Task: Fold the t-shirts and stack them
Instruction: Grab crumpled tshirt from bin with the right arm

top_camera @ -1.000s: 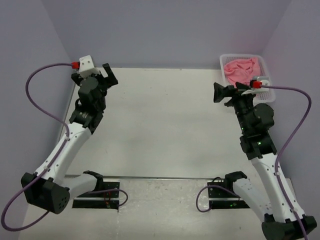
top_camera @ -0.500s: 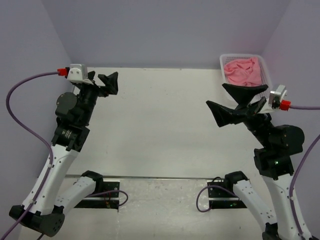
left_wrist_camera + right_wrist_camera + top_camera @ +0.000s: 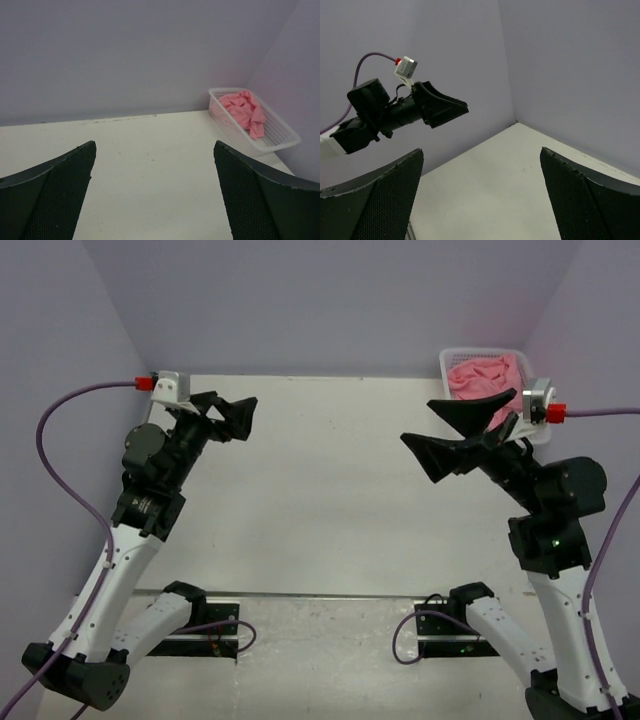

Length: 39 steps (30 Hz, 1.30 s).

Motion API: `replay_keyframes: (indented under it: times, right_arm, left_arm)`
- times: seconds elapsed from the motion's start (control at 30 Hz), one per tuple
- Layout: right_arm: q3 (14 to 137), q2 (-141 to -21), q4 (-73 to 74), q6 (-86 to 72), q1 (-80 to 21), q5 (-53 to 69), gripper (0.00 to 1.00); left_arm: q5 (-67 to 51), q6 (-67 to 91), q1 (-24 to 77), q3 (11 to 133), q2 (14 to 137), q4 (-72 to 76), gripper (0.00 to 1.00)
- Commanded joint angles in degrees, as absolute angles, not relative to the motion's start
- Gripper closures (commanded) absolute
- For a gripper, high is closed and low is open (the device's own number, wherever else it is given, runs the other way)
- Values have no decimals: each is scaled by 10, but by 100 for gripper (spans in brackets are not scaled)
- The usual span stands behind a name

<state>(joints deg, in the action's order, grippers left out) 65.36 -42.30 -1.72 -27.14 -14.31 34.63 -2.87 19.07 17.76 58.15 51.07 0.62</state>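
A white plastic mesh basket (image 3: 480, 350) (image 3: 225, 122) sat at the far right corner of a pale, off-white table (image 3: 330, 480) (image 3: 155, 170), its long side along the table's right edge. Plain lavender walls (image 3: 330, 300) (image 3: 125, 55) rose from the table's far, left and right edges. Faint dark specks dotted the table's far edge.

- Your right gripper (image 3: 481, 151) is spread wide, with its two dark, mesh-textured fingers (image 3: 380, 200) filling the bottom corners of the view.
- Between those fingers you see the pale table (image 3: 485, 200) running away from you.
- Across from you, the left arm (image 3: 365, 120) hangs raised above the table, and its left gripper (image 3: 455, 106) points to the right.
- A white camera box (image 3: 406, 67) with a red plug sits on that wrist, and a purple cable (image 3: 367, 62) arcs off to the left.
- Two lavender walls (image 3: 570, 60) meet in a corner at the table's far edge.
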Motion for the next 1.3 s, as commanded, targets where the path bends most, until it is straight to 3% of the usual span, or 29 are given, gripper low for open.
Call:
replay_keyframes:
  times: [0.0, 0.13, 0.27, 0.4, 0.6, 0.9, 1.0, 1.27]
  right_arm:
    - [744, -467, 54, -284, -145, 364, 1]
    - [818, -498, 149, -206, -145, 188, 1]
    - [881, -604, 241, -147, -145, -138, 1]
    - [924, -737, 236, -88, -129, -265, 1]
    - [1018, -891, 255, -136, -63, -225, 2]
    - [1265, -1118, 362, -171, 46, -186, 8]
    - [1280, -1150, 360, -158, 60, -171, 13]
    - [1203, -1203, 299, -137, 89, -150, 13]
  left_arm:
    - [-105, 207, 178, 595, 514, 55, 0]
    - [-13, 198, 178, 647, 558, -32, 0]
    - [93, 196, 178, 661, 571, -78, 2]
    - [142, 194, 178, 678, 596, -103, 0]
    - [184, 192, 178, 665, 612, -73, 0]
    - [178, 229, 178, 683, 699, 15, 0]
    - [174, 251, 178, 676, 721, 28, 0]
    - [179, 266, 178, 639, 730, 79, 0]
